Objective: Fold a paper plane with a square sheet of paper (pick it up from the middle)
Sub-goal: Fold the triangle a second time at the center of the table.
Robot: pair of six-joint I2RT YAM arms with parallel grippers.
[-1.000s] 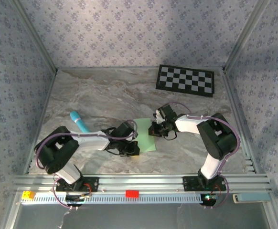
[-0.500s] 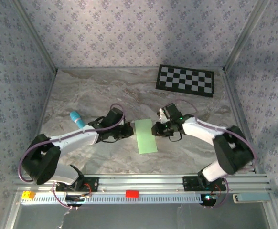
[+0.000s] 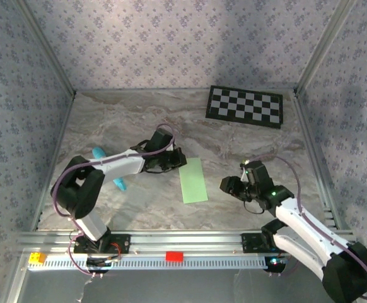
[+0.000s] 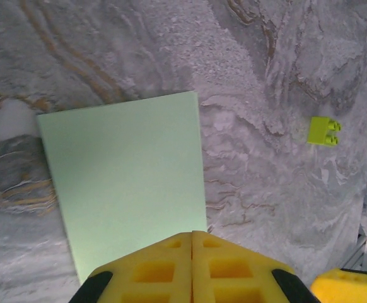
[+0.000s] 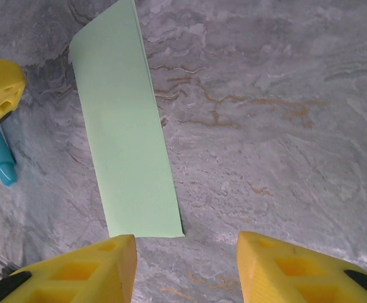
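Starting nearest the arm bases, I have the right fingers [image 5: 92, 268] well to the near side of the checkerboard [image 3: 245, 106]. They stand about half apart with nothing between them, over bare bench [image 3: 127, 120].

A little closer to the checkerboard, below its left end and well short of it, the square sheet of paper [image 3: 193, 180] lies flat on the bench. It looks folded once into a narrow rectangle, doubled along one long side.

Closer again to the checkerboard and left of it, the left fingers [image 4: 164, 271] are pressed together and grip nothing. Whether they touch the sheet I cannot tell. A cyan stick [image 3: 99, 153] lies much farther left of the checkerboard.

I judge the paper light, limp, quick to crease and apt to slide. Lying flat it offers no lip, so I would pin it with one arm and lift at the middle of a long edge with the other.

I can read no brand, label or writing anywhere; the checkerboard shows only plain squares.
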